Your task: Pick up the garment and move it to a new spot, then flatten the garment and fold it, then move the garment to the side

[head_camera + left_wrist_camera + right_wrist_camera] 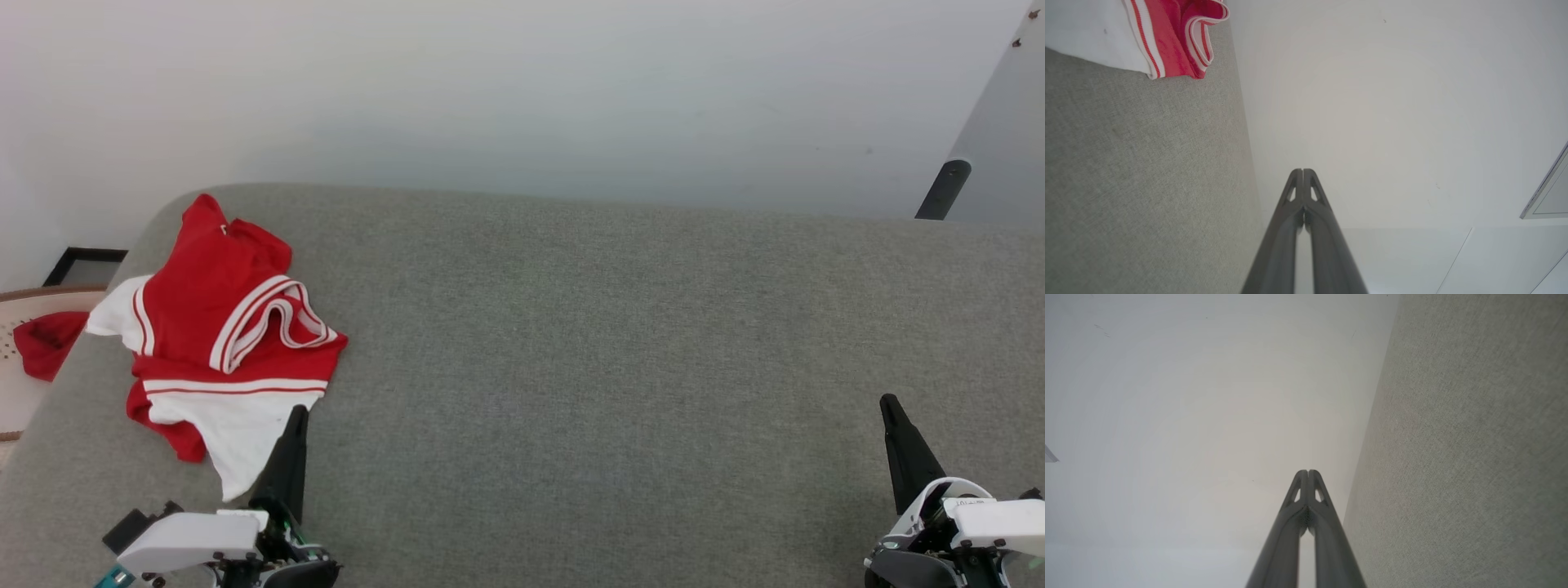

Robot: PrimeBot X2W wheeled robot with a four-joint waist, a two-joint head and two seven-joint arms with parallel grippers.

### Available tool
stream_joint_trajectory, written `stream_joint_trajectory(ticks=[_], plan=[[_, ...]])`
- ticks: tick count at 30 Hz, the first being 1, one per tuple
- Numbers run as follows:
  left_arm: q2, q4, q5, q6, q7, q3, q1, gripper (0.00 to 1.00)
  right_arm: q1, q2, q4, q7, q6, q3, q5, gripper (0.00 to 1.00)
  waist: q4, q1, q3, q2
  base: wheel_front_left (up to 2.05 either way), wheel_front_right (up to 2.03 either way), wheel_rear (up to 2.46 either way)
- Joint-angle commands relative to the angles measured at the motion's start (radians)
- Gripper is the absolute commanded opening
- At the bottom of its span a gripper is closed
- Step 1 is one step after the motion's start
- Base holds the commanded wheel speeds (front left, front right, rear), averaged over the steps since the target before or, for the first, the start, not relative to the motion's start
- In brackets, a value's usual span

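Observation:
The garment (220,339), a red shirt with white panels and striped trim, lies crumpled at the left end of the grey table (612,367). Its striped corner (1167,36) reaches into the top left of the left wrist view. My left gripper (297,412) is shut, empty, its tip just right of the garment's white lower panel. My right gripper (888,403) is shut and empty near the front right of the table, far from the garment. Both wrist views show fingertips pressed together (1303,170) (1307,472) with nothing between them.
A pale basket (24,359) holding another red cloth (47,343) stands off the table's left edge. A white wall runs behind the table. A dark post (943,189) and a grey panel stand at the far right.

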Motion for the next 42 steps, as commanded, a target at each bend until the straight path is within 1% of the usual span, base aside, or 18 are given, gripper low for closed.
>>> stream_joint_trajectory(ticks=[1, 17, 18, 21, 28, 33, 42], plan=[[-0.001, 0.001, 0.003, 0.0, 0.001, 0.001, -0.01, 0.0, -0.003, 0.003, 0.0, -0.001, 0.0, 0.003, 0.004, 0.0, 0.0, 0.0, 0.0, 0.0, 0.0, 0.0, 0.0], [0.0, 0.0, 0.0, 0.0, -0.001, 0.0, 0.0, 0.0, 0.0, 0.0, 0.0, 0.0, 0.0, 0.0, 0.0, 0.0, 0.0, 0.0, 0.0, 0.0, 0.0, 0.0, 0.0], [-0.001, 0.006, 0.0, 0.0, -0.001, -0.001, 0.004, 1.0, 0.001, 0.0, 0.007, 0.0, 0.0, 0.0, 0.0, 1.0, 0.0, 0.0, 0.0, 0.0, 0.0, 0.0, 0.0], [-0.005, 0.029, 0.003, 0.0, -0.002, -0.002, 0.018, 1.0, 0.012, 0.002, 0.031, -0.001, 0.0, -0.001, -0.001, 1.0, 0.0, 0.0, 0.0, 0.0, 0.0, 0.0, 0.0], [0.016, 0.045, 0.042, 0.0, -0.019, -0.017, -0.028, 1.0, -0.043, -0.008, 0.055, -0.013, 0.0, 0.006, -0.019, 1.0, 0.001, 0.0, 0.0, 0.0, 0.0, 0.0, 0.0], [0.041, 0.057, 0.109, 0.0, -0.053, -0.05, -0.057, 1.0, -0.078, -0.025, 0.073, -0.034, 0.0, 0.031, -0.064, 1.0, 0.003, 0.0, 0.001, 0.0, 0.0, 0.0, 0.0], [0.082, 0.094, 0.28, 0.015, -0.105, -0.117, -0.113, 1.0, -0.139, -0.075, 0.115, -0.089, 0.0, 0.115, -0.197, 1.0, 0.005, 0.0, 0.0, 0.0, 0.0, 0.0, 0.0]])
